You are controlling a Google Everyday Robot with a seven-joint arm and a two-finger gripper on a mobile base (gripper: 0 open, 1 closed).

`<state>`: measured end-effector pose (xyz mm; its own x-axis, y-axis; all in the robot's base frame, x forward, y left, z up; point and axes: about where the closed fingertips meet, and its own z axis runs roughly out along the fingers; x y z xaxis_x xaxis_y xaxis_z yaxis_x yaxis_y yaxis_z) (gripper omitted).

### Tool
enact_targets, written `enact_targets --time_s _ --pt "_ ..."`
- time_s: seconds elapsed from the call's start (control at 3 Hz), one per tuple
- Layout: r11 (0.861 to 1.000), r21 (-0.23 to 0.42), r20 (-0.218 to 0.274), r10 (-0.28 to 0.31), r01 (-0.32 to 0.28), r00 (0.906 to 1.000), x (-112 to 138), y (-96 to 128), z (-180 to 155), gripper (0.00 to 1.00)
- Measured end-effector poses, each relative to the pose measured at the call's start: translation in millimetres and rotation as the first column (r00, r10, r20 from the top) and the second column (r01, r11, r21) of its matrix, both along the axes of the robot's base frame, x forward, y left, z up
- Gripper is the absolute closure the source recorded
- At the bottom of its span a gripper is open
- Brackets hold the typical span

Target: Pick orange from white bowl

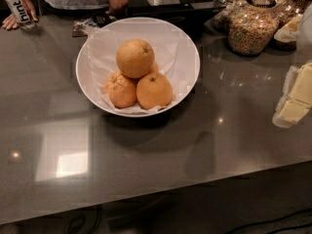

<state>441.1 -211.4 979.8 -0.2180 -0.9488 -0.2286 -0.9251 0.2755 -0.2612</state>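
The orange [135,57], the largest and palest fruit with a small dark stem dot, sits on top of the pile in the white bowl [187,52]. The bowl is lined with crinkled white paper and stands on the dark grey counter [146,150]. Two smaller, deeper-orange fruits [154,90] lie under and in front of the orange. My gripper [293,97], cream and white, enters at the right edge. It hangs above the counter, well to the right of the bowl and apart from it, with nothing visibly in it.
Glass jars of cereal [252,30] stand at the back right. A person stands behind the counter, with a hand resting behind a bottle [17,6] at the back left. A small dark item [85,28] lies just behind the bowl. The counter's front edge [156,194] runs along the bottom.
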Motion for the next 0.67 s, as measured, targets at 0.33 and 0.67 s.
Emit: enact_targets --time_s 0.33,0.67 --pt "0.998 0.032 0.016 0.056 -0.057 0.9983 11.8 28.2 3.0 0.0" --pt "0.989 0.062 0.009 0.138 -0.138 0.9905 20.3 57.4 3.4 0.0"
